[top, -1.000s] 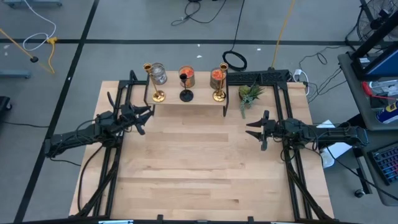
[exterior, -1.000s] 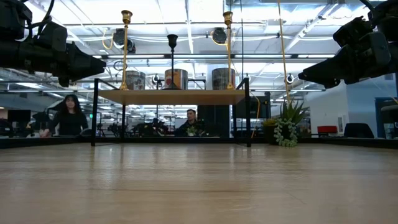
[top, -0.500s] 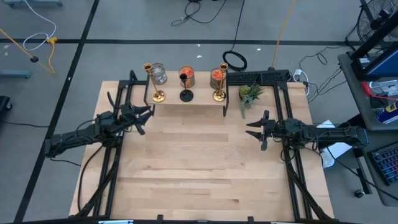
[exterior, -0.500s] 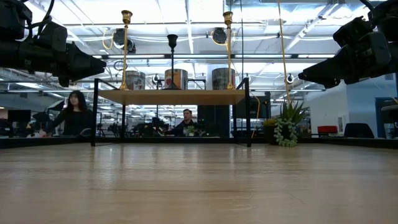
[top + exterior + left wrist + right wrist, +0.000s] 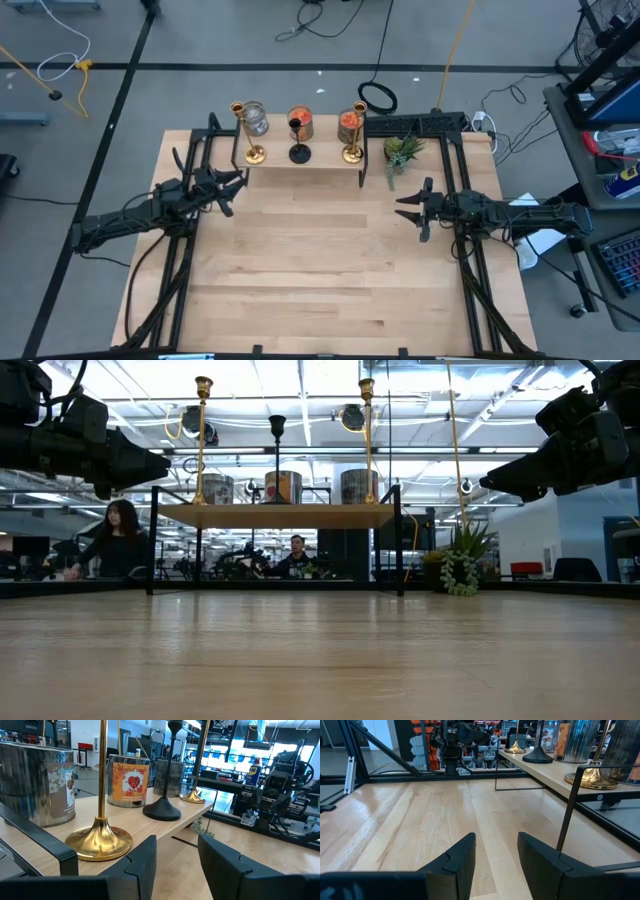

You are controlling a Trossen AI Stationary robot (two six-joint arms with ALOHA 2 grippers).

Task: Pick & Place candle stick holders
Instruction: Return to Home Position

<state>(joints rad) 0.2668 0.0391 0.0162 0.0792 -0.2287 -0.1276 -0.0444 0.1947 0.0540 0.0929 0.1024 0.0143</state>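
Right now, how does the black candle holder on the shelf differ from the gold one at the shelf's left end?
The shiny gold slim-stemmed candle holder stands taller than the matt black slim-stemmed candle holder. The gold one is at the wooden shelf's left end; the black one is in the middle. Both stand upright on round flared bases.
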